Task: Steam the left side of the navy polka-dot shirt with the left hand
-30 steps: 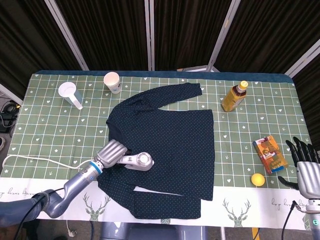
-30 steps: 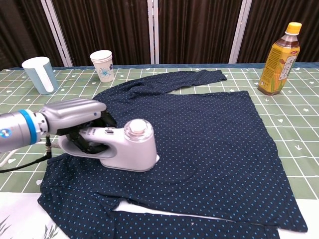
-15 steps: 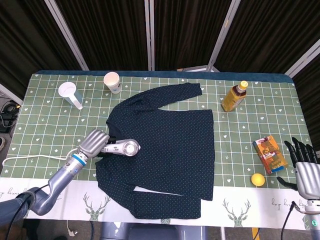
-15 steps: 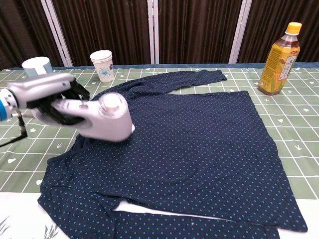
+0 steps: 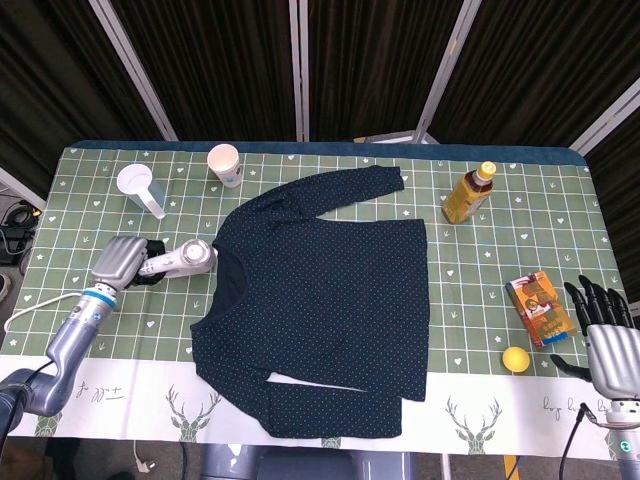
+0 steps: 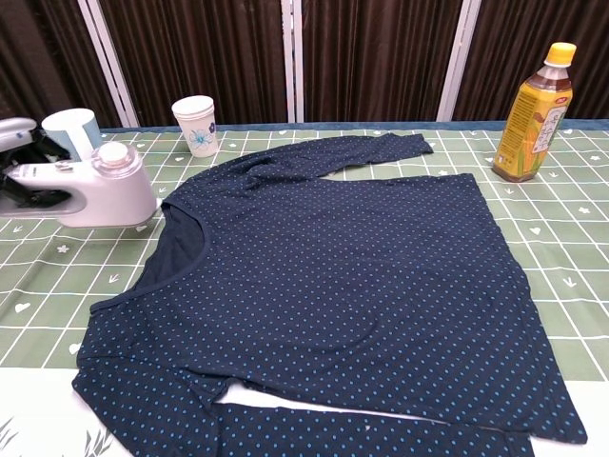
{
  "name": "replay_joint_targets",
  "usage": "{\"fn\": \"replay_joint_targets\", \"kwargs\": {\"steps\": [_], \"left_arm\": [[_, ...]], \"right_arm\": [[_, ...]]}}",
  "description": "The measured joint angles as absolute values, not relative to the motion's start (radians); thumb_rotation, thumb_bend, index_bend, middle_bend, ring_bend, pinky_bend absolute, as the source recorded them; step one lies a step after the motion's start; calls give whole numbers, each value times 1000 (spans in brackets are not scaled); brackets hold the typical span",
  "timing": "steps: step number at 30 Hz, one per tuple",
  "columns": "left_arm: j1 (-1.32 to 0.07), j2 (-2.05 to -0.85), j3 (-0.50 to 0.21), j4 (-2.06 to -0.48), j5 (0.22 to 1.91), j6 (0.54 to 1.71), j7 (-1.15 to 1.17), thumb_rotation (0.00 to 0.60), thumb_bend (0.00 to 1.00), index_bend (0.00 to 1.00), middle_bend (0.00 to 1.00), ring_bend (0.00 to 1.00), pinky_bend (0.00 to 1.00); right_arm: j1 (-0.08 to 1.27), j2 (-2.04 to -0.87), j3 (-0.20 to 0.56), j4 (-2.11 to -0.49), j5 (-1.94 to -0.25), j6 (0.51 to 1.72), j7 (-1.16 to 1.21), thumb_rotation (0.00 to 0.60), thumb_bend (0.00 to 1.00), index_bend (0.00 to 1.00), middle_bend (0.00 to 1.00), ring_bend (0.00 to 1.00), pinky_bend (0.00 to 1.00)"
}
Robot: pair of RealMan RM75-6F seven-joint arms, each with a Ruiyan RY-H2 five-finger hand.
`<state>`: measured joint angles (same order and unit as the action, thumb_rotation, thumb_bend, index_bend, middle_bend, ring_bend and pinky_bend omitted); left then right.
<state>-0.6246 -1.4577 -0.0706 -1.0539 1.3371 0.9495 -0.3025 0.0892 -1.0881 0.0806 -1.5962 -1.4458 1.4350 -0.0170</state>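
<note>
Left hand grips steamer above table just left of shirt, still moving; right hand spread, idle

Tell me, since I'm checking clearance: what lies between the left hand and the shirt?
The steamer, held by the left hand, sits between it and the shirt in the head view.
</note>
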Motion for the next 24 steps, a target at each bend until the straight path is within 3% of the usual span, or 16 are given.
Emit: {"fn": "replay_joint_targets", "kwargs": {"steps": [2,5,6,7,8,9,11,16,24], "left_arm": [[-614,-1471,-65,-1009,1334,937,-334,600,687,917,838,803,952],[-599,-1492,-55,-957,1335,920,-386,600,350,790,744,710,832],[-594,-1498,-52,-945,1337,918,-400,600,183,667,635,605,712],[-590,-1505,-50,-934,1339,917,-413,600,100,557,523,503,601],[-584,-1513,-49,-920,1343,921,-424,600,23,364,313,310,406],[-579,-1518,-49,-912,1345,926,-428,600,0,182,135,141,216],[-569,-1522,-47,-907,1348,936,-434,600,0,17,0,3,34],[-561,-1491,-47,-960,1350,918,-431,600,0,0,0,0,0],[-529,-1384,-60,-1121,1358,988,-419,600,0,0,0,0,0]], "right_arm": [[91,-1089,80,-1598,-1446,1431,-20,600,0,0,0,0,0],[93,-1091,79,-1600,-1447,1429,-27,600,0,0,0,0,0],[93,-1092,78,-1601,-1448,1429,-28,600,0,0,0,0,0],[93,-1092,78,-1601,-1448,1429,-29,600,0,0,0,0,0],[93,-1092,78,-1602,-1448,1429,-29,600,0,0,0,0,0],[93,-1091,78,-1602,-1448,1430,-29,600,0,0,0,0,0],[92,-1090,77,-1602,-1449,1431,-26,600,0,0,0,0,0],[90,-1087,76,-1603,-1453,1436,-19,600,0,0,0,0,0],[86,-1080,71,-1612,-1473,1449,-9,600,0,0,0,0,0]]}}
